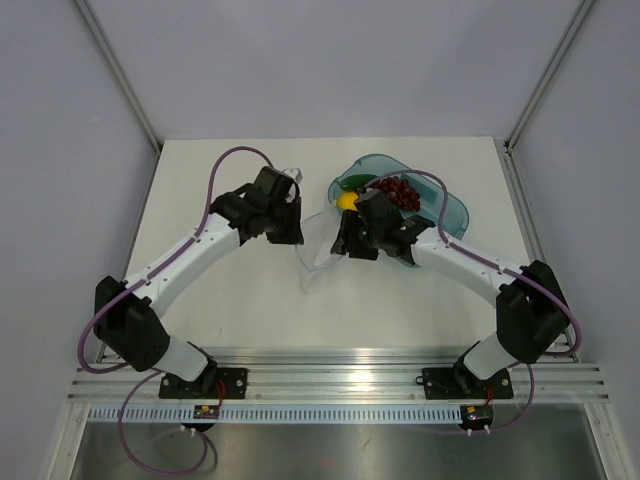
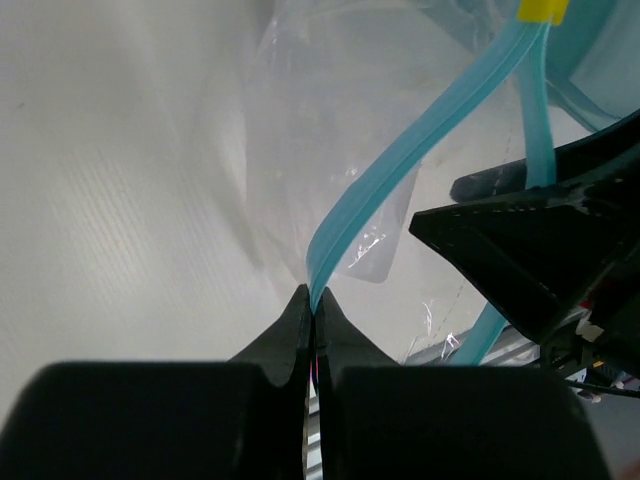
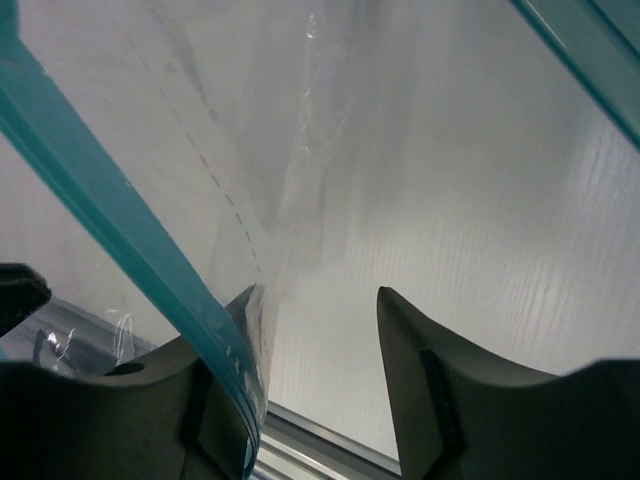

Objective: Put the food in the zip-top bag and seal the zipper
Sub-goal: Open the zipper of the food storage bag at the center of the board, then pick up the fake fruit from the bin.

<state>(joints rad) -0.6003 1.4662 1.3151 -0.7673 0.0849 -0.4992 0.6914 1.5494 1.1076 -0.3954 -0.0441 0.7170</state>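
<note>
The clear zip-top bag (image 1: pixel 318 248) hangs between my two grippers over the middle of the table. My left gripper (image 2: pixel 314 298) is shut on its light blue zipper strip (image 2: pixel 372 185), which runs up to a yellow slider (image 2: pixel 543 10). My right gripper (image 3: pixel 320 305) is open; the zipper strip (image 3: pixel 110 205) and bag film cross in front of its left finger (image 3: pixel 235 330), with nothing between the jaws. The yellow lemon (image 1: pixel 347 200), dark red grapes (image 1: pixel 400 190) and green cucumber-like vegetable (image 1: pixel 357 182) lie in the teal tray behind my right gripper (image 1: pixel 352 238).
The teal translucent tray (image 1: pixel 450 205) stands at the back right of the table. My right gripper's black body (image 2: pixel 530 245) is close to the right in the left wrist view. A metal rail runs along the table's near edge (image 1: pixel 340 360).
</note>
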